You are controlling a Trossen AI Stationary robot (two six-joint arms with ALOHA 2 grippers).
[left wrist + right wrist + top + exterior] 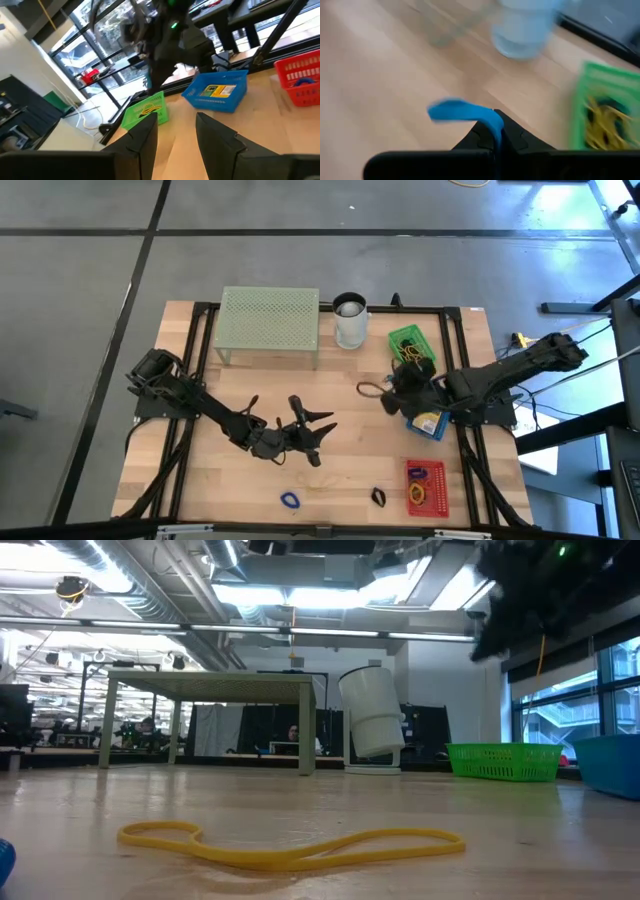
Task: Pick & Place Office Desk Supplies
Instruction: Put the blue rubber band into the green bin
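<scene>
Blue rubber band — pinched in right gripper.

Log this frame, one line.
right gripper: shut on blue rubber band, near green basket | left gripper: open, mid-table, empty

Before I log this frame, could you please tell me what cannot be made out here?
- Right end effector: high view too small; only the right wrist view shows it shut on the blue rubber band.
- Green basket contents: blurred in the right wrist view.
- Red basket: cut by the left wrist view's edge.
- Dark item: too small to identify.
</scene>
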